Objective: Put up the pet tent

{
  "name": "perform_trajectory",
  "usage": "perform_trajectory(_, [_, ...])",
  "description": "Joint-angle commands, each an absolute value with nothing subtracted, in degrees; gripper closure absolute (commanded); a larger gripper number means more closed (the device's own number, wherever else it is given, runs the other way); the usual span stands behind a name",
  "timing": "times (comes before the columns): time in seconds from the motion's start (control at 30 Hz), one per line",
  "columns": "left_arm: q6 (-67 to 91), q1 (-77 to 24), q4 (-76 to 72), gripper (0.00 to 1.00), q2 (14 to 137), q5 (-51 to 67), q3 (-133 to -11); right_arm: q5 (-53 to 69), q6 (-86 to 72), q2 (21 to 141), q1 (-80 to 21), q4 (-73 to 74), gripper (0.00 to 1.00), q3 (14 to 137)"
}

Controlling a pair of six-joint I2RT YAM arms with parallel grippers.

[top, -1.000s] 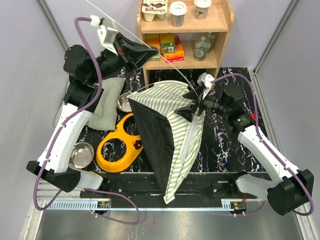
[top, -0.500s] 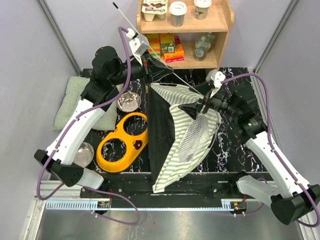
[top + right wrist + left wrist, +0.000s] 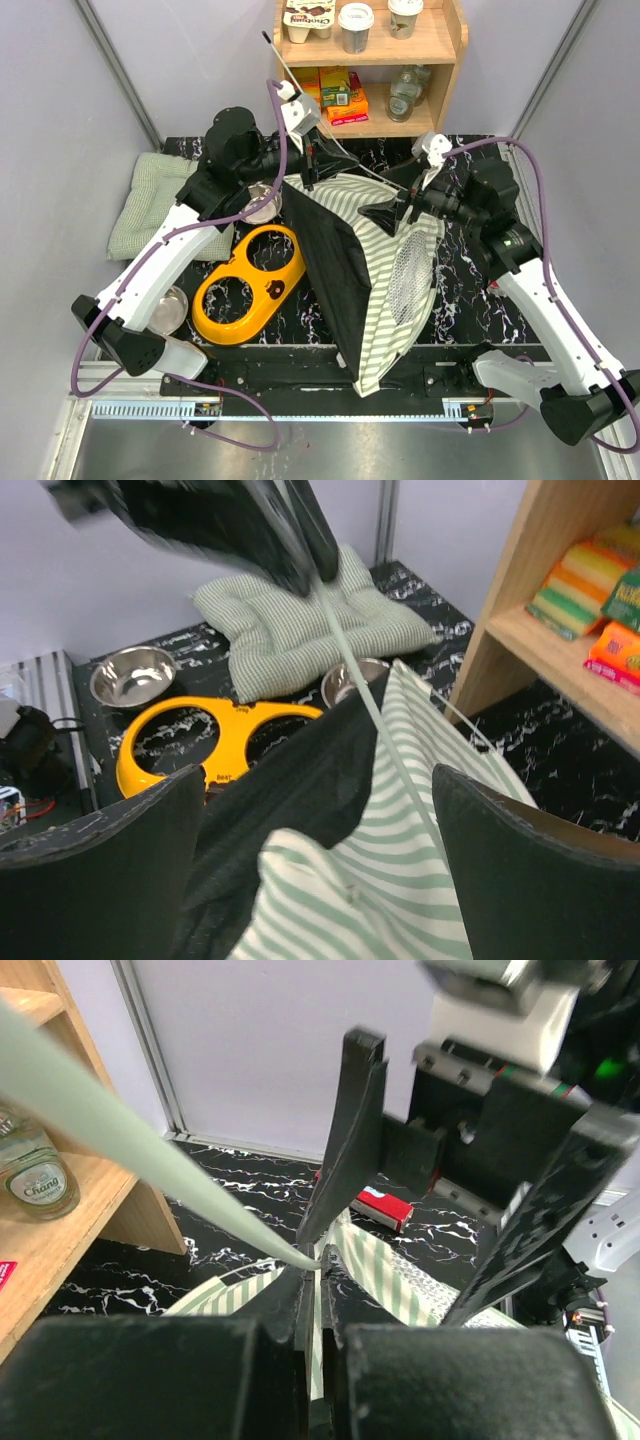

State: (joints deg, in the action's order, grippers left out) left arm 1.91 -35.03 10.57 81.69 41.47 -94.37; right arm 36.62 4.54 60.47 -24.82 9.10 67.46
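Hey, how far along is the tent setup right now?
Little looks done: the pet tent is partly unfolded but slumps on its side, dark underside showing. In hand: the left gripper is shut on a thin white pole; the right gripper stands open astride the striped fabric. Left, probably: seating the pole and standing the tent upright.
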Motion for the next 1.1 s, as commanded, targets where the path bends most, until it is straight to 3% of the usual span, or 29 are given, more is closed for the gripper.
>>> perform_trajectory(0.0, [-2.9, -35.8, 19.2, 1.00, 82.5, 39.2, -92.4, 42.3, 4.2, 58.2, -25.6, 11.3, 0.00, 75.1])
perform_trajectory(0.23, [-5.4, -37.2, 20.5, 1.00, 82.7, 38.6, -92.0, 44.0, 0.4, 63.0, -25.6, 12.3, 0.04, 85.0])
perform_trajectory(0.27, [-5.8, -37.4, 20.7, 1.00, 82.8, 38.7, -91.9, 44.0, -1.5, 64.2, -25.6, 12.0, 0.09, 87.1])
perform_trajectory(0.37, [-6.2, -38.0, 20.9, 1.00, 82.8, 38.8, -91.8, 46.7, -5.3, 68.8, -25.7, 9.9, 0.37, 93.7])
perform_trajectory(0.47, [-6.4, -38.4, 21.4, 1.00, 83.1, 38.9, -91.9, 48.4, -8.7, 72.6, -25.7, 6.9, 0.45, 98.5])
perform_trajectory(0.83, [-6.3, -38.6, 21.9, 1.00, 83.7, 39.4, -92.3, 50.1, -8.1, 77.2, -28.3, 5.3, 0.48, 101.8])
perform_trajectory(1.07, [-6.9, -38.6, 21.9, 1.00, 82.7, 39.3, -90.6, 43.5, -7.3, 72.3, -28.4, 2.3, 0.60, 93.4])
